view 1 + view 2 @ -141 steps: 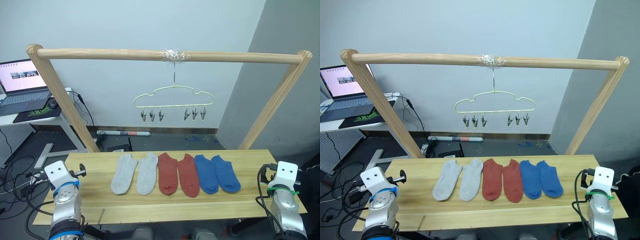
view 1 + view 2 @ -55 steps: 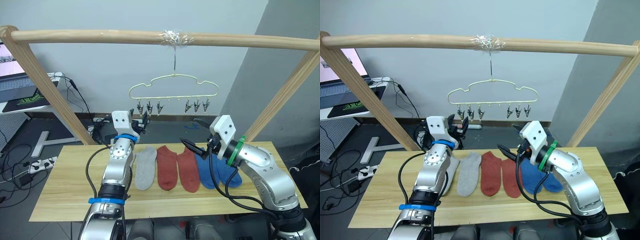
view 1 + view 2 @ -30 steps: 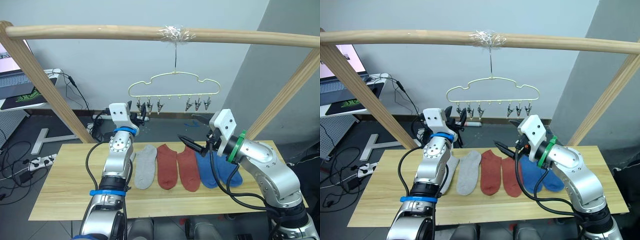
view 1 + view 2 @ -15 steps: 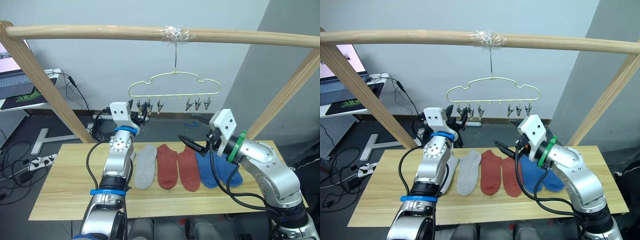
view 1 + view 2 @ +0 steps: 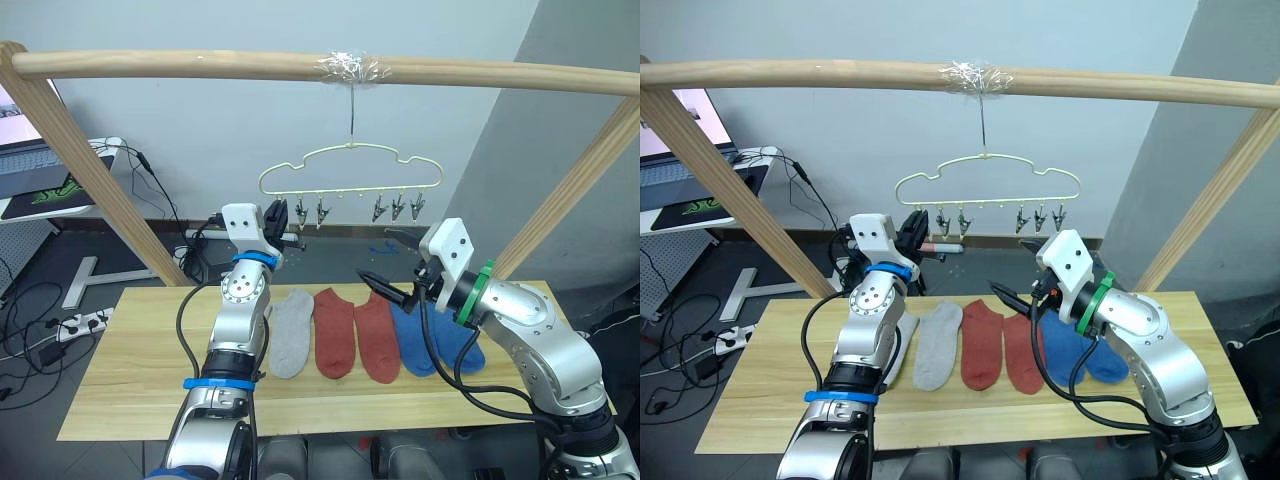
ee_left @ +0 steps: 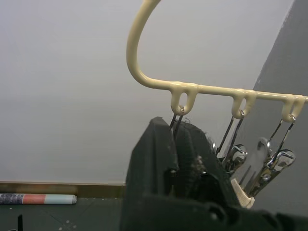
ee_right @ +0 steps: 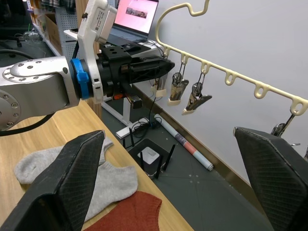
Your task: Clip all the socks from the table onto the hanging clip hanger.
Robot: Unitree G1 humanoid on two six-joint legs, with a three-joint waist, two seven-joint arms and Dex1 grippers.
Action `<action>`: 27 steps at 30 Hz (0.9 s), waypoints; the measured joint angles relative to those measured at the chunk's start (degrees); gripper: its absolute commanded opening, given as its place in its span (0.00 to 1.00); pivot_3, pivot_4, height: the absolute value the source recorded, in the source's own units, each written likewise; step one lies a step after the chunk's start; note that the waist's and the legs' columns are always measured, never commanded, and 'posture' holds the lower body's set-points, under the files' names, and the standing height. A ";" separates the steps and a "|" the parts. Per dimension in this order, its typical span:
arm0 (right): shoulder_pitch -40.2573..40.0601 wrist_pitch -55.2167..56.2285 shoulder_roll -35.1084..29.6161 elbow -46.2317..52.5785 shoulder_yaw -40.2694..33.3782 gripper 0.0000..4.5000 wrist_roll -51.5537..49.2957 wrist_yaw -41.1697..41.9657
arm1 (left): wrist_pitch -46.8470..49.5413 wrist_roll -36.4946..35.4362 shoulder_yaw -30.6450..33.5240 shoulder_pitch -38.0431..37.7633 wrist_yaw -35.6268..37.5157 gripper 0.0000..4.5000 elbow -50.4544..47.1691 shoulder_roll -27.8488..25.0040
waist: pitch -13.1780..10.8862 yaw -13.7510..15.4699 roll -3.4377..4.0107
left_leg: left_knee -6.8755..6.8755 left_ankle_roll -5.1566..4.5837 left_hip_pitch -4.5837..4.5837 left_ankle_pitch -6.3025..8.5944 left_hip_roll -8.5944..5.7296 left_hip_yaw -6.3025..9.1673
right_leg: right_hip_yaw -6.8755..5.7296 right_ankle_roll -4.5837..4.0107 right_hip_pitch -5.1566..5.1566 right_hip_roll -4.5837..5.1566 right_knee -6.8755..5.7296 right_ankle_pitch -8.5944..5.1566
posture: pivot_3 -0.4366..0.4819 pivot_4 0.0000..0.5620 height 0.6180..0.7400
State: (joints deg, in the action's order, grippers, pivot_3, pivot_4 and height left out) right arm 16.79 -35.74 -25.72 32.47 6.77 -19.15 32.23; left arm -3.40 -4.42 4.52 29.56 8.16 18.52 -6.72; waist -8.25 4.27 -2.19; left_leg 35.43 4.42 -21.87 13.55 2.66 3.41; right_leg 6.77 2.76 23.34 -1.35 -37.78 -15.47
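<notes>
While the left gripper (image 6: 175, 144) pinches the clip hanger's (image 5: 350, 170) end clip, the right gripper (image 5: 385, 268) hangs wide open.

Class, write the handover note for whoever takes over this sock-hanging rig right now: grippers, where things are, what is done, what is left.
Left gripper: raised to the thin pale yellow-green wire clip hanger, fingers shut on its leftmost small metal clip.
Right gripper: open, empty, above the rust red ankle socks.
Light grey socks, red pair and bright blue socks all lie flat on the light wood plank table.
Done: nothing clipped yet.
Left: lift each of the six socks and clip it to the hanger.
</notes>
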 measured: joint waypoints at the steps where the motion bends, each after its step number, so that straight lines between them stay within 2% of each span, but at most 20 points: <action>1: 0.00 0.02 0.01 0.00 0.00 1.00 0.01 -0.06 | 0.00 0.00 0.00 0.00 0.05 0.00 -0.01 -0.01 | 0.00 0.00 0.00 | 0.00 0.00 0.00 0.00 0.00 0.00 | 0.00 0.00 0.00 0.00 0.00 0.00 | 0.66 0.26 1.00; 5: -1.15 -0.02 0.92 0.06 -0.10 1.00 0.03 -1.54 | 0.48 0.02 -0.12 0.00 0.38 0.00 -0.36 -0.26 | -0.01 0.00 0.00 | 0.00 0.00 -0.01 0.00 0.00 0.02 | -0.02 0.00 0.00 0.00 0.00 0.00 | 0.67 0.26 1.00; 9: -10.18 -1.03 1.41 -1.74 -1.29 1.00 3.73 -7.71 | 1.62 -0.09 -0.23 -0.33 1.95 0.00 -2.21 -1.28 | -0.01 0.30 -0.02 | 0.00 0.00 -0.06 0.00 -0.01 0.05 | -0.04 0.00 -0.02 0.03 0.06 0.00 | 0.67 0.26 1.00; 12: -18.86 1.65 -0.59 -9.74 -1.14 1.00 11.57 -13.05 | 3.03 -1.01 -0.10 -1.07 3.85 0.00 -3.61 -2.48 | -0.04 0.21 0.02 | 0.05 0.00 -0.06 0.00 -0.08 -0.05 | 0.03 0.02 -0.02 0.10 0.07 -0.01 | 0.67 0.26 1.00; 14: -20.67 2.24 2.94 -12.90 -3.59 1.00 13.00 -17.12 | 3.56 -1.09 -0.10 -1.93 4.44 0.00 -4.31 -3.02 | -0.11 -0.27 0.10 | 0.09 0.00 0.01 0.00 -0.05 -0.04 | 0.04 0.02 -0.01 0.06 -0.03 -0.01 | 0.66 0.26 1.00; 17: -20.44 4.04 8.22 -16.97 -7.73 1.00 13.29 -22.38 | 4.35 -0.98 -0.72 -2.64 4.53 0.00 -4.92 -2.67 | -0.18 -1.26 0.14 | 0.17 0.00 0.04 0.00 -0.04 -0.01 | 0.03 0.03 -0.01 0.03 -0.19 0.00 | 0.66 0.26 1.00; 20: -19.22 5.10 10.20 -22.03 -11.96 1.00 12.56 -23.81 | 4.70 -1.02 -0.63 -3.15 4.06 0.00 -5.50 -2.54 | -0.19 -1.47 0.16 | 0.32 0.00 0.00 0.00 -0.06 -0.03 | 0.06 0.12 -0.04 0.04 -0.17 0.05 | 0.66 0.24 1.00; 23: -16.93 6.69 9.85 -27.84 -13.99 1.00 11.67 -22.80 | 5.48 -1.05 -0.65 -3.59 3.89 0.00 -6.70 -2.48 | -0.21 -1.52 0.17 | 0.39 0.00 -0.05 0.00 -0.08 -0.10 | 0.14 0.22 -0.04 0.05 -0.13 0.10 | 0.67 0.24 1.00; 27: -13.52 11.85 6.47 -36.31 -11.89 1.00 13.64 -18.95 | 5.79 -1.07 -0.80 -3.66 3.92 0.00 -7.07 -2.39 | -0.22 -1.50 0.20 | 0.38 -0.01 -0.04 0.00 -0.08 -0.11 | 0.14 0.23 -0.04 0.04 -0.12 0.11 | 0.69 0.23 1.00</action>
State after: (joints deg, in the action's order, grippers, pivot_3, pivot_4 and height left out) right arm 3.27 -23.89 -19.25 -3.84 -5.12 -5.51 13.28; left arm 2.39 -5.50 3.72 25.90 12.08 11.45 -9.11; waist -8.48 2.77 -1.99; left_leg 35.81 4.42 -21.90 13.55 2.58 3.30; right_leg 6.91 2.98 23.30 -1.31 -37.90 -15.35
